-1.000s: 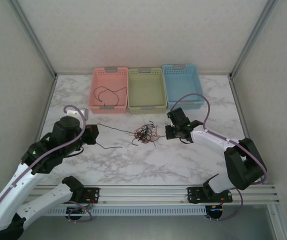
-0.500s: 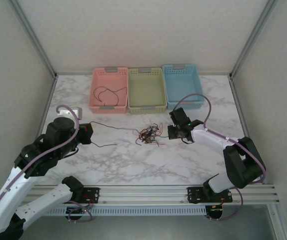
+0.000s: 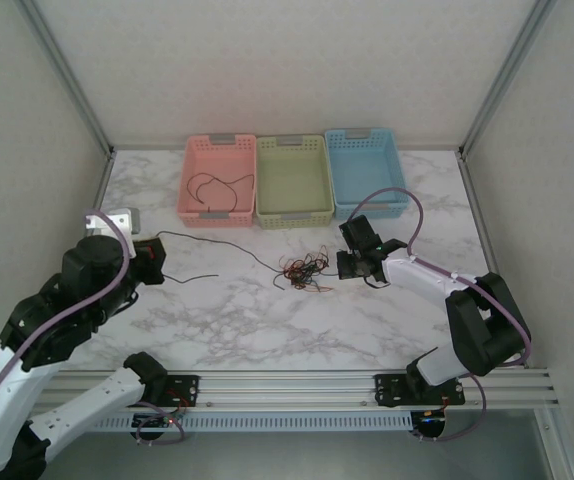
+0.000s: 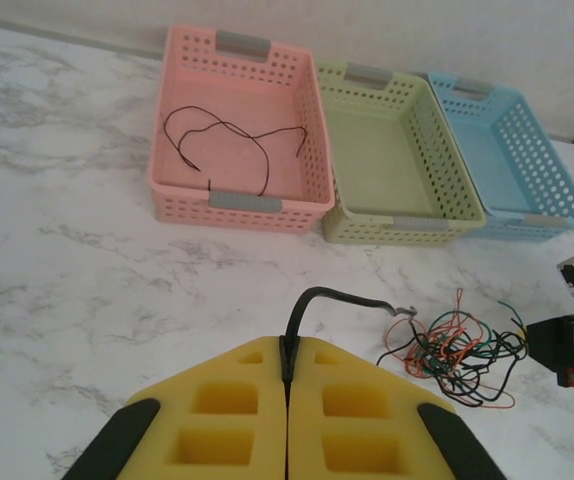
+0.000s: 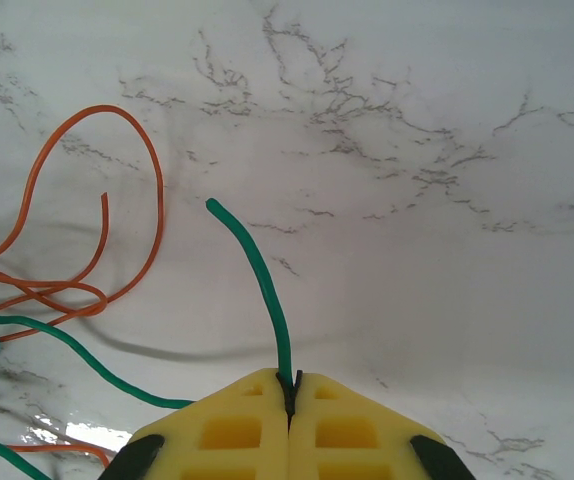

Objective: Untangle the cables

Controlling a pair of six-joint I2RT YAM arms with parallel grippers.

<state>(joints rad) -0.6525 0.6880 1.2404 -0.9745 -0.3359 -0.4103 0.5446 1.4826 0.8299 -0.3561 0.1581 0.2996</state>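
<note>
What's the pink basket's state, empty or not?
Not empty: the pink basket holds one loose black cable, lying on its floor in the top and left wrist views.

White arms with black joints, lilac hoses and yellow-padded tools.

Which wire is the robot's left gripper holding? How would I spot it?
Start at the pink basket at the back left, then come forward to the left gripper. The black cable pinched in it runs across to the tangle. Unlike the bunched coloured wires, it is stretched out long.
</note>
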